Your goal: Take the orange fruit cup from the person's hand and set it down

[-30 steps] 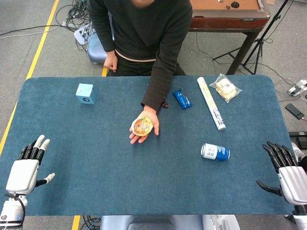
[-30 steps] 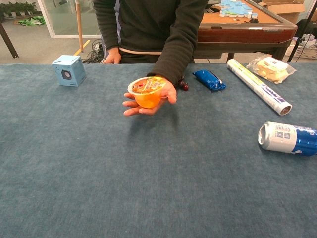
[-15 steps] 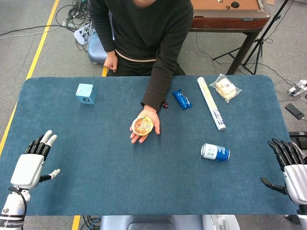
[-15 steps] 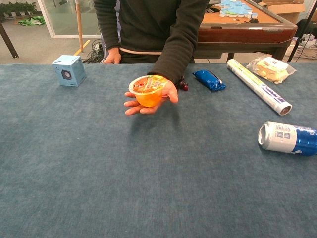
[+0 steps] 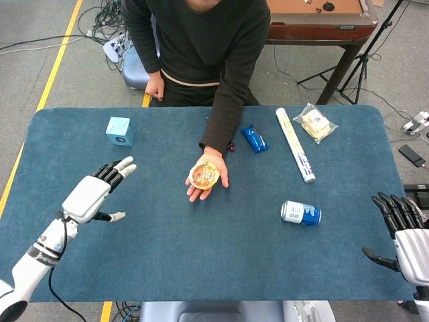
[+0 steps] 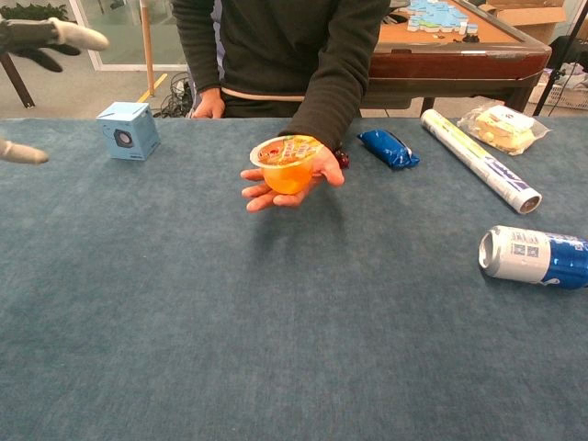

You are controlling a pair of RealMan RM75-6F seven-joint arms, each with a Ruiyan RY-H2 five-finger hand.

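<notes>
The orange fruit cup [image 5: 204, 175] [image 6: 288, 164] rests upright on the person's open palm [image 5: 209, 181] [image 6: 292, 180] above the middle of the blue table. My left hand [image 5: 95, 192] hovers open to the left of the cup, fingers spread and pointing toward it, well apart from it. In the chest view only its fingertips [image 6: 66, 35] show at the top left corner. My right hand [image 5: 407, 236] stays open at the table's right front corner, far from the cup.
A light blue cube [image 5: 120, 131] [image 6: 127, 130] stands at the back left. A blue packet [image 5: 254, 137], a white tube [image 5: 295, 143], a bagged snack [image 5: 316, 123] and a lying blue can [image 5: 301, 212] [image 6: 537, 256] occupy the right half.
My left hand has risen from the table's left front corner and travelled right and forward toward the cup. The person's hand with the cup shifted slightly right. My right hand stayed put.
</notes>
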